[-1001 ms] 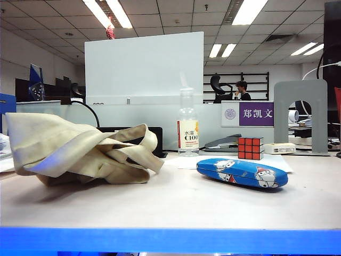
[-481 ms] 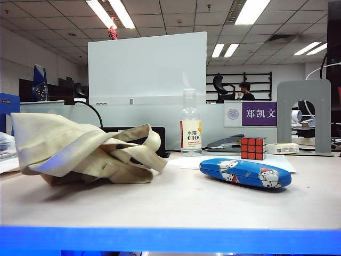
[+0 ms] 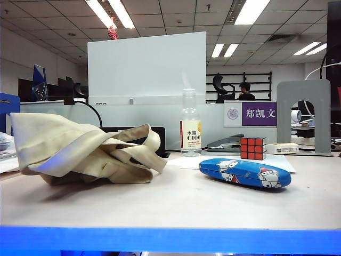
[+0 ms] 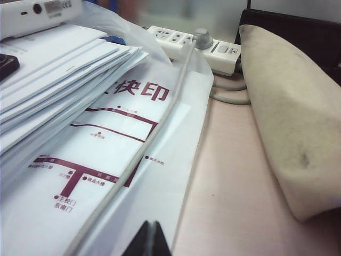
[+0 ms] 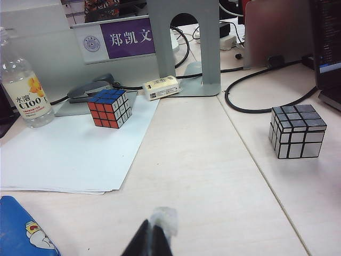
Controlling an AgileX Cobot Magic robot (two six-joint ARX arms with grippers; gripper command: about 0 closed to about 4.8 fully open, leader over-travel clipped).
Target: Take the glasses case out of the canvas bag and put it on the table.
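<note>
The blue glasses case (image 3: 245, 173) with cartoon figures lies flat on the pale table (image 3: 176, 202), right of centre; one end of it shows in the right wrist view (image 5: 21, 230). The beige canvas bag (image 3: 80, 149) lies slumped on the left, handles trailing toward the middle. In the left wrist view its soiled side (image 4: 293, 117) is beside my left gripper (image 4: 152, 228), which is nearly shut over a white plastic bag (image 4: 106, 160). My right gripper (image 5: 153, 228) is shut and empty above bare table, beside the case. Neither gripper appears in the exterior view.
Behind the case stand a clear bottle (image 3: 190, 125), a stapler (image 3: 225, 143) and a red cube (image 3: 252, 148) on white paper (image 5: 80, 149). A silver mirror cube (image 5: 295, 130) and cables lie further right. Stacked papers (image 4: 53, 69) and a power strip (image 4: 192, 40) sit by the left gripper.
The exterior picture has shifted slightly to the right; the case, bag and other things on the table have kept their places.
</note>
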